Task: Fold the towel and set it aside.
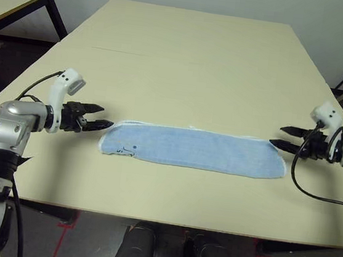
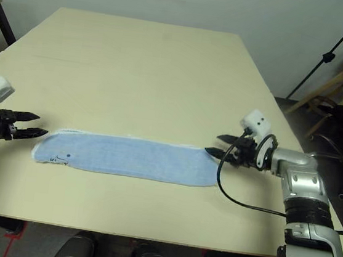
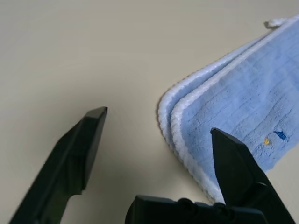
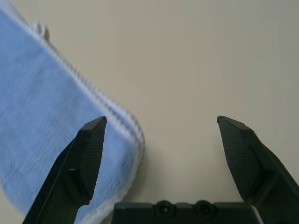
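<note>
Left eye view: a light blue terry towel with white stitched edging (image 1: 194, 149), folded into a long strip, lies along the pale desk's (image 1: 191, 62) near edge, a little in from it. The black two-fingered left gripper (image 1: 103, 116) and black two-fingered right gripper (image 1: 276, 135) are at its two ends, jaws wide apart, gripping nothing.

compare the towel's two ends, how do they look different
The end of the towel by the robot's left gripper shows dark stitched marks, while the end by its right gripper is plain blue on top. In the left wrist view the left end's two white edges lie visibly offset; the right end's edges sit closer together. Both ends are rounded, folded and lie on the table.
</note>
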{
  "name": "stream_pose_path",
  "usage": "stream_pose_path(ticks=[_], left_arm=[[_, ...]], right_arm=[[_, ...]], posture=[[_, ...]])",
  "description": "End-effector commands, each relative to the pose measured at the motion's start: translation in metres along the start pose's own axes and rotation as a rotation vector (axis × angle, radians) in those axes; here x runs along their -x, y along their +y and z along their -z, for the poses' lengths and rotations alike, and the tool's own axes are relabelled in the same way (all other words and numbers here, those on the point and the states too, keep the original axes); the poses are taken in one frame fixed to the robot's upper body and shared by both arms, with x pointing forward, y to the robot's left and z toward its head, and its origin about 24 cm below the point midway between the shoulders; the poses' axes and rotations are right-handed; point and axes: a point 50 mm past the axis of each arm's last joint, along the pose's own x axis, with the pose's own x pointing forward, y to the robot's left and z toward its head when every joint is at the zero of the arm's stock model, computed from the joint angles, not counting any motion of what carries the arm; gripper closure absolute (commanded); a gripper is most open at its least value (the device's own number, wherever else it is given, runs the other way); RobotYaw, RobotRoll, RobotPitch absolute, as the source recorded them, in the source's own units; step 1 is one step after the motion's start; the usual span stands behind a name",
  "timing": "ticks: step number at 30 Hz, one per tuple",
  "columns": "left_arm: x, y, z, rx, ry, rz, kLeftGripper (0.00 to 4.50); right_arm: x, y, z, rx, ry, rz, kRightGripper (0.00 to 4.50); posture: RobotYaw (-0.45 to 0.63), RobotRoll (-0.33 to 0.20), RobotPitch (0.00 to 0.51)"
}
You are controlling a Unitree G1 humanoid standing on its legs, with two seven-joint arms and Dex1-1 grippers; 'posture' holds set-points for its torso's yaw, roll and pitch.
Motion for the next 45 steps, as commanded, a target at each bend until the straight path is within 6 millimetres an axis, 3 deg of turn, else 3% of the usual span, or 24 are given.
stream_pose_path(ticks=[1,5,9,14,17,20,23,26,29,33,37,45], left_arm=[[0.004,-0.003,-0.021,0.010,-0.118,0.000,0.01],[-0.006,-0.022,-0.040,0.067,-0.227,0.026,0.01],[-0.031,-0.049,-0.052,0.099,-0.383,0.042,0.01],[-0.057,-0.075,-0.063,0.234,-0.577,-0.100,0.01],[-0.067,-0.104,-0.055,0.309,-0.575,-0.152,0.01],[-0.068,-0.117,-0.048,0.316,-0.537,-0.146,0.01],[-0.068,-0.121,-0.036,0.328,-0.474,-0.175,0.00],[-0.070,-0.125,-0.022,0.319,-0.428,-0.269,0.65],[-0.073,-0.130,-0.016,0.320,-0.422,-0.326,1.70],[-0.074,-0.134,-0.007,0.197,-0.401,-0.399,3.18],[-0.075,-0.137,0.002,0.145,-0.397,-0.419,4.47],[-0.076,-0.136,0.035,0.119,-0.324,-0.470,4.47]], right_arm=[[0.001,-0.006,-0.014,-0.021,-0.104,0.056,0.00],[-0.011,0.011,-0.025,-0.071,-0.177,-0.003,0.00],[-0.031,0.040,-0.033,-0.109,-0.263,-0.054,0.00],[-0.047,0.066,-0.043,-0.142,-0.414,0.031,0.00],[-0.042,0.084,-0.040,-0.211,-0.494,0.124,0.00],[-0.038,0.095,-0.033,-0.259,-0.521,0.186,0.00],[-0.038,0.109,-0.022,-0.282,-0.511,0.199,0.58],[-0.039,0.119,-0.007,-0.275,-0.481,0.215,1.74],[-0.040,0.123,0.004,-0.250,-0.455,0.224,2.88],[-0.040,0.127,0.016,-0.252,-0.425,0.232,4.45],[-0.042,0.127,0.023,-0.255,-0.408,0.236,4.50],[-0.049,0.122,0.048,-0.261,-0.280,0.278,4.50]], posture=[[0.15,0.000,0.102],[0.15,0.000,0.103],[0.15,0.000,0.104],[0.13,0.000,0.102],[0.12,0.000,0.102],[0.11,0.000,0.103],[0.11,0.000,0.101],[0.10,0.000,0.099],[0.10,0.000,0.097],[0.09,0.000,0.094],[0.10,0.000,0.088],[0.11,0.000,0.083]])
